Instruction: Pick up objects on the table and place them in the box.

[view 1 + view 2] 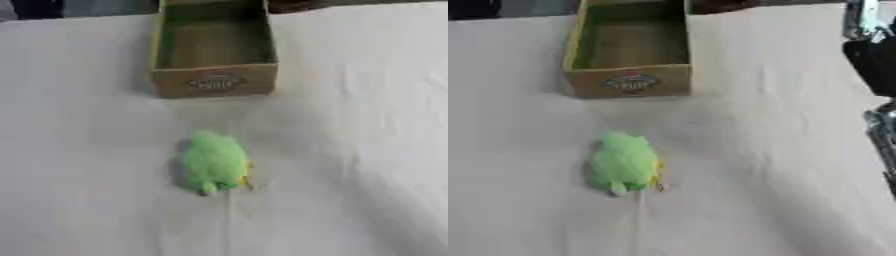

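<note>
Right eye view: right hand (875, 65) at edge, fingers unreadable; green toy (624, 162) lies untouched near box (630, 82)

We see both views soft and blurred throughout, with no crisp edge anywhere. The light is bright, even and diffuse, washing the white tablecloth (367, 150) to a pale grey-cream with faint folds right of the box (214, 80). The box casts a soft shadow on its left side and a thin one along its front foot; its inside is dim and greenish. The label on its front wall is smeared beyond reading. Nearer us than the box, the green plush toy (213, 162) glows almost overexposed, its outline fuzzy, with a soft dark shadow on its left. We note small glints on the dark arm (877, 65) right of the box.
</note>
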Controlling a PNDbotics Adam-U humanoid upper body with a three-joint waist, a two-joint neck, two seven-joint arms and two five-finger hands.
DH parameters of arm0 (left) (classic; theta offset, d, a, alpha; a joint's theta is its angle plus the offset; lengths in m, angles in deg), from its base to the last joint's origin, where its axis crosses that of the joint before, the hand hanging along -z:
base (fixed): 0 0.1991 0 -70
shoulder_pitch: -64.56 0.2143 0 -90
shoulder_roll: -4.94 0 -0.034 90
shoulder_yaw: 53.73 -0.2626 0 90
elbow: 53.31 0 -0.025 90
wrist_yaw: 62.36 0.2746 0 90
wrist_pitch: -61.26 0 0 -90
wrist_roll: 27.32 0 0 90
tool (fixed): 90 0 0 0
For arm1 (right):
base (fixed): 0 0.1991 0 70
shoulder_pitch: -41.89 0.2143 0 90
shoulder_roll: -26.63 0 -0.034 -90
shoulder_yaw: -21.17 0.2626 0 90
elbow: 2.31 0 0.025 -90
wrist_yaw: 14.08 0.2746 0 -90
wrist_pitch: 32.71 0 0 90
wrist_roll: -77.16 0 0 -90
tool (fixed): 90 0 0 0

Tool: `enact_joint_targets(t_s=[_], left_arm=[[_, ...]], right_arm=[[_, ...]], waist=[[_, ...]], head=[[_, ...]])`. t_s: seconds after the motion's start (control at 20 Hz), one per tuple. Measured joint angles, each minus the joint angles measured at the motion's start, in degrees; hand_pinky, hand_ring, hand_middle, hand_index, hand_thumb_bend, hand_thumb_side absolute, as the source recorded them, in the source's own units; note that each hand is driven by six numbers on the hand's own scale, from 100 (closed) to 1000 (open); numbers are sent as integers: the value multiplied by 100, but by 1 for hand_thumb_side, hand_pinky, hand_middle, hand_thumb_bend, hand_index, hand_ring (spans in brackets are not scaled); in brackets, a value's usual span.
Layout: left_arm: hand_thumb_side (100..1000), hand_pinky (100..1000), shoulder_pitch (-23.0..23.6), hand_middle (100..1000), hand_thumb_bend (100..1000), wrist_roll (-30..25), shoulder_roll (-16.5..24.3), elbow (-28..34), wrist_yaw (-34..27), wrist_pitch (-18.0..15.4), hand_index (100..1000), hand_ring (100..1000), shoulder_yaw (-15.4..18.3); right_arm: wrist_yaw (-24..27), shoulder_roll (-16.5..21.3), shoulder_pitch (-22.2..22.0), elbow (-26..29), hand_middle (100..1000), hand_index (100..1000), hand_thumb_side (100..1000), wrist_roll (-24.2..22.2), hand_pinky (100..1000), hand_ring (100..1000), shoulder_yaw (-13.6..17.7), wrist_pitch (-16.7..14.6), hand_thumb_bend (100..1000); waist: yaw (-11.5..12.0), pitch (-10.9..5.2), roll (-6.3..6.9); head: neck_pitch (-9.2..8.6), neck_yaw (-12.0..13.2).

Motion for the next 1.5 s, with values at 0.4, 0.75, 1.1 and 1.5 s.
enact_joint_targets(t_s=[0.4,0.75,1.1,1.5], left_arm=[[987,658,0,812,100,4,0,0,0,4,862,833,2],[988,658,-3,812,100,4,0,0,0,4,862,832,2],[988,657,-7,811,100,2,0,0,-3,4,862,832,-1],[988,657,-8,811,100,-16,0,0,-36,8,861,833,-7]], right_arm=[[0,0,31,0,582,733,491,-32,527,594,-4,14,100],[0,0,56,0,583,735,494,-66,528,595,-38,21,100],[-99,185,349,0,619,777,595,-403,554,621,-213,250,100],[-1263,606,1480,2,707,855,821,-2433,635,693,-1057,1162,100]], waist=[[10,1,-1],[8,8,-20],[-13,10,-56],[-9,-6,-120]], head=[[37,299],[55,371],[55,286],[57,7]])
